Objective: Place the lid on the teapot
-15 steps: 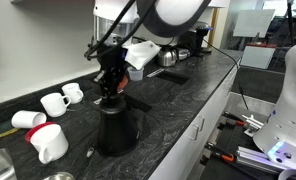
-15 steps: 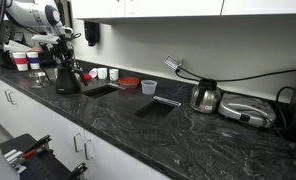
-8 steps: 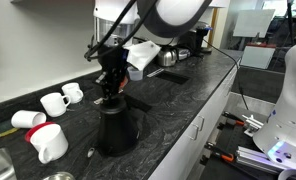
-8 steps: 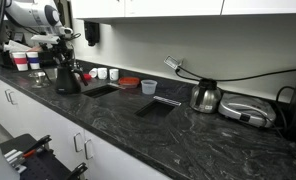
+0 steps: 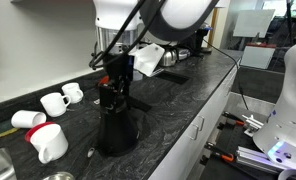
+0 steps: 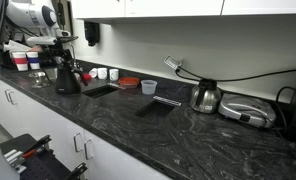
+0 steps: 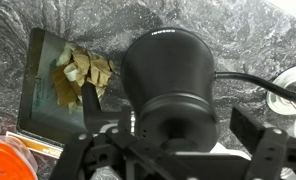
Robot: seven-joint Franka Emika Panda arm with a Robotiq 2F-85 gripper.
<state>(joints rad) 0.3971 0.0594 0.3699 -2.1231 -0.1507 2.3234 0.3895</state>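
Note:
The tall black conical teapot (image 5: 113, 125) stands on the dark counter, also seen at the far left in an exterior view (image 6: 66, 80). From the wrist view I look straight down on the teapot (image 7: 168, 70). The small black lid (image 7: 171, 128) sits on the teapot's top, its knob only dimly visible. My gripper (image 7: 173, 145) hangs directly over the lid, open, with one finger on each side of the pot's top and nothing held. In both exterior views the gripper (image 5: 111, 85) (image 6: 60, 62) is right above the pot.
White mugs (image 5: 50, 100) (image 5: 48, 143) lie beside the teapot. A rectangular opening in the counter with brownish scraps (image 7: 73, 75) in it is next to the pot. Further along the counter are a red disc (image 6: 131, 83), a small translucent cup (image 6: 149, 87) and a steel kettle (image 6: 205, 97).
The jaws have opened over the teapot's top and let go of the lid, which stays on the pot. The wrist has shifted slightly above it.

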